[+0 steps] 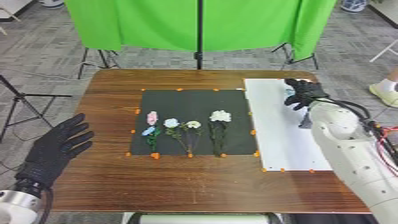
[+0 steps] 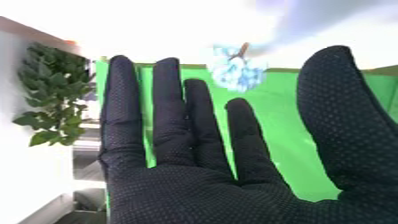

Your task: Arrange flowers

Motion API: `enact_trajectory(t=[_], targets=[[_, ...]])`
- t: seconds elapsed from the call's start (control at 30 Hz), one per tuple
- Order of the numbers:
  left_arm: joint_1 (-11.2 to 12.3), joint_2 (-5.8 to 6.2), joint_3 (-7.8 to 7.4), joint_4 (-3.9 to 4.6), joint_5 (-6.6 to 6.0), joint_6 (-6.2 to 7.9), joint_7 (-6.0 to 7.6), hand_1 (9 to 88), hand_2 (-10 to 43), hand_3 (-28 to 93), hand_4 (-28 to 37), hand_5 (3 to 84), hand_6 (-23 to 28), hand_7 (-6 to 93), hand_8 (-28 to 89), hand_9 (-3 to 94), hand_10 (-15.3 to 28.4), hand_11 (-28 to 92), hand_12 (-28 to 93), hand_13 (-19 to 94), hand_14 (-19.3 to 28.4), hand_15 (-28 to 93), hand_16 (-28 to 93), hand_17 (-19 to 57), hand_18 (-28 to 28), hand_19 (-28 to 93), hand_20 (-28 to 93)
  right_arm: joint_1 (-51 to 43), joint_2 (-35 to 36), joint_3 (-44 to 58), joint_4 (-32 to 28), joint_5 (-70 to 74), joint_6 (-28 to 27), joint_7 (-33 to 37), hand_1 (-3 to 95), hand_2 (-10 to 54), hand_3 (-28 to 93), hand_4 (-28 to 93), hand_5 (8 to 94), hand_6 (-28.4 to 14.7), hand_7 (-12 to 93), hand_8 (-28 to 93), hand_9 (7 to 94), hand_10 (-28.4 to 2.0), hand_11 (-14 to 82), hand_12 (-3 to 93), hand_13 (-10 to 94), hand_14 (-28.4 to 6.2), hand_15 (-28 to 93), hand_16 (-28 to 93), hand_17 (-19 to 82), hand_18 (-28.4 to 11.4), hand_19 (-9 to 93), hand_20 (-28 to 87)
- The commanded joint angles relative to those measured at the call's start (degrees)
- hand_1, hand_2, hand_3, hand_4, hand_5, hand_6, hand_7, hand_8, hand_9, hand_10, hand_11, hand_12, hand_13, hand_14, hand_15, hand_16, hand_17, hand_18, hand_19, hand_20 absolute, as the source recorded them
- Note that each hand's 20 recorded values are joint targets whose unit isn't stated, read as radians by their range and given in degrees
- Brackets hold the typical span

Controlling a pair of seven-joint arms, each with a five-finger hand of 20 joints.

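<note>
You are having the right hand [image 1: 305,94] standing spread over the white board [image 1: 274,125], toward the far right corner of the counter [image 1: 204,192], with its thumb well apart from its straight fingers. A pale blue flower [image 2: 236,75] is showing beyond them, apparently ungripped. The pink flower [image 1: 152,118], the blue flower [image 1: 148,131], the bluish-white flower [image 1: 171,122], the cream flower [image 1: 193,124] and the large white flower [image 1: 220,116] are lying on the dark mat [image 1: 178,104], stems pointing toward the counter's near edge. The left hand [image 1: 55,150] is hovering open by the left edge. You are probably placing or picking up the pale blue flower; which one, you cannot tell. Next, you are likely needing either a light pinch on its stem or a clean withdrawal that is leaving the petals undisturbed. No brand, label or writing is offering anything readable.
</note>
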Motion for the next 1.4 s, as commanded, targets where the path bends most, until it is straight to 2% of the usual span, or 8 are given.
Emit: enact_trajectory(t=[0.03,0.27,0.4,0.47,0.6,0.8,1.07,1.4], targets=[[0.2,0.18,0.31,0.53,0.00,-0.46,-0.71,25.9,-0.3,72,-28.1,28.7,2.7,23.2,-13,21.4,10.3,29,13,15,13.1,44,-3,-9.9,19.7,47,9,3.2,-1.4,-0.8,1.5,-1.9,-11.7,2.0,31.4,-9.5,91,-28,23.0,1.2,27,-21,35.6,-8.9,24.3,13.3,35,-7.8,36,12,14,-20.2,63,22],[0.5,0.04,0.26,0.39,-0.05,-0.27,-0.68,26.0,-0.1,72,-28.1,28.7,2.7,23.3,-13,21.4,10.4,29,13,16,13.0,44,-4,-9.9,19.7,47,9,1.7,-0.7,-1.4,1.1,-3.0,-4.6,-2.0,35.5,-7.3,90,-28,38.5,2.7,31,-24,48.6,-7.3,30.9,14.4,48,-5.1,42,12,18,-18.8,67,25],[0.7,-0.09,0.14,0.28,-0.08,-0.23,-0.49,26.0,0.0,72,-28.1,28.7,2.7,23.3,-13,21.5,10.4,29,13,16,13.1,44,-4,-9.9,19.7,47,9,0.4,-0.4,-1.0,-0.2,-6.2,-5.6,-4.7,47.5,-5.5,79,-28,66.3,4.2,40,-17,81.3,-3.3,15.4,35.7,72,0.0,43,30,28,-16.0,76,32],[0.7,-0.11,0.15,0.32,-0.09,-0.28,-0.42,25.9,0.0,72,-28.1,28.7,2.7,23.4,-13,21.5,10.4,29,12,15,13.1,44,-4,-9.9,19.7,47,9,-0.1,-0.5,-0.5,-0.8,-6.3,-7.7,-5.6,49.7,-7.3,79,-28,71.4,4.3,41,-15,86.3,-2.5,15.0,40.0,76,0.7,45,33,31,-15.6,78,33],[1.0,-0.33,0.22,0.13,-0.08,-0.10,-0.26,25.9,0.0,72,-28.0,28.7,2.7,23.3,-13,21.5,10.4,29,12,16,13.1,44,-4,-9.9,19.7,47,9,-1.9,-0.1,0.4,-1.7,-5.6,-5.4,-6.4,50.4,-9.4,80,-28,75.5,4.0,41,-13,89.7,-1.5,15.5,43.6,79,1.1,47,35,34,-15.7,80,37],[1.5,-0.63,-0.08,-0.05,-0.09,0.06,0.12,25.9,0.0,72,-28.0,28.7,2.8,23.3,-13,21.5,10.4,29,12,15,13.1,44,-4,-9.9,19.7,47,9,-6.6,2.8,0.0,-9.6,-0.1,9.1,-4.7,49.8,-9.5,82,-28,76.4,3.3,41,-13,90.3,-1.7,15.8,45.0,80,0.6,47,37,34,-16.0,80,37],[0.9,-0.59,0.17,0.11,-0.10,-0.20,0.20,25.9,-0.1,72,-28.0,28.7,2.8,23.3,-13,21.4,10.4,29,12,15,13.1,44,-3,-9.9,19.7,47,9,-15.9,1.1,1.9,-24.5,-2.5,4.3,-12.5,48.7,-9.5,84,-28,75.6,2.5,42,-13,89.6,-1.9,16.4,45.9,79,0.5,48,38,34,-16.0,80,38],[1.1,-0.52,-0.18,0.07,-0.17,-0.12,-0.01,25.8,-0.1,72,-28.0,28.7,2.8,23.2,-13,21.4,10.4,29,13,15,13.1,44,-3,-9.9,19.7,47,9,-19.7,0.3,-0.4,-29.0,-4.3,-1.0,-16.4,48.5,-9.5,85,-28,74.1,2.4,44,-15,88.3,-2.3,16.9,45.5,78,0.5,48,38,33,-15.7,80,38]])
